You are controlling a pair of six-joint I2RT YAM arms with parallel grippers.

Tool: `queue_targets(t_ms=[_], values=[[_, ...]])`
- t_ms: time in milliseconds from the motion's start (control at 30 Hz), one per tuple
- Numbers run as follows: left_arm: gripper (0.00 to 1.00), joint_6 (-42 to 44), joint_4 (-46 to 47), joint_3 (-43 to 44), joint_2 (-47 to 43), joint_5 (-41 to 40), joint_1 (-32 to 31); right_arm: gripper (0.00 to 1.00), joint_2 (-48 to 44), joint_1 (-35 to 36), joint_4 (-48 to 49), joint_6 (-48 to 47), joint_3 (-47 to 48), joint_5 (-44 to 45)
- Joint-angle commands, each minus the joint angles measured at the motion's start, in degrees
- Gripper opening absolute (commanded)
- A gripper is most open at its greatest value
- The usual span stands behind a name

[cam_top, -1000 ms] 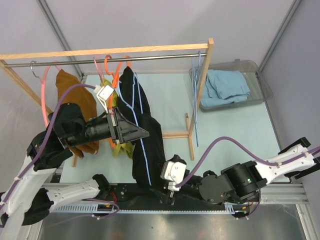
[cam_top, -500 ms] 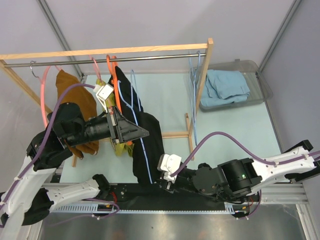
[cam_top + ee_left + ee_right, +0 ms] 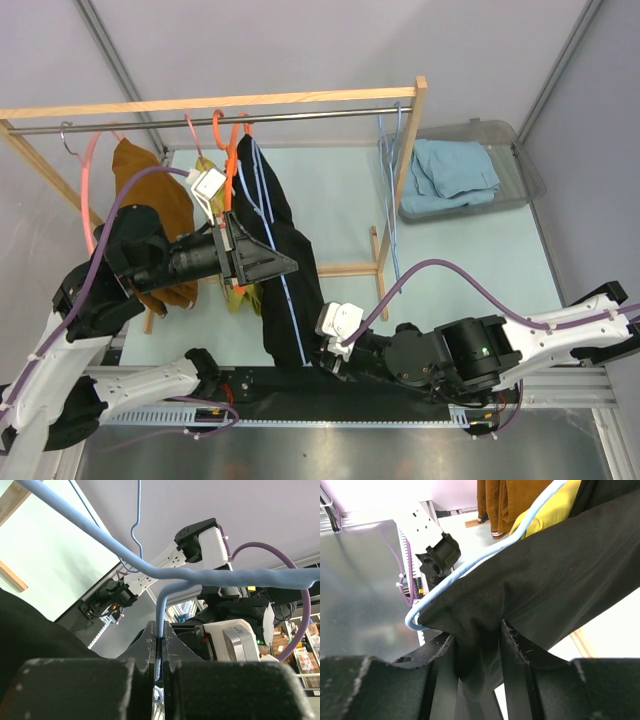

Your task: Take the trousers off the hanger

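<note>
Two pairs of fingers are engaged. The left gripper is clenched on the light blue wire hanger. The hanger's thin stem is pinched between the pads, and its bar runs across just above them. The right gripper is closing on a fold of the black cloth trousers, bunched between its fingers. The rest of the cloth drapes up and away from the tips. The hanger's rounded end shows just beside them. A yellow garment hangs beyond.
</note>
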Motion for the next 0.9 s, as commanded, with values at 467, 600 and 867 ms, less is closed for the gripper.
queue_targets(t_ms=[467,600,867], values=[[0.0,0.4,5.0,2.7,-1.6,1.7,-0.1,0.0,1.6,1.0,2.4,-3.9,6.7,8.4],[0.0,2.6,2.3,2.3,-1.3,-0.4,-0.1,0.0,1.9,4.7,3.2,-7.8,10.4,16.2],[0.0,5.8,-1.1,1.0,-2.2,-3.6,0.0,0.0,-0.4,10.3,5.3,-14.8,13.9,23.5]])
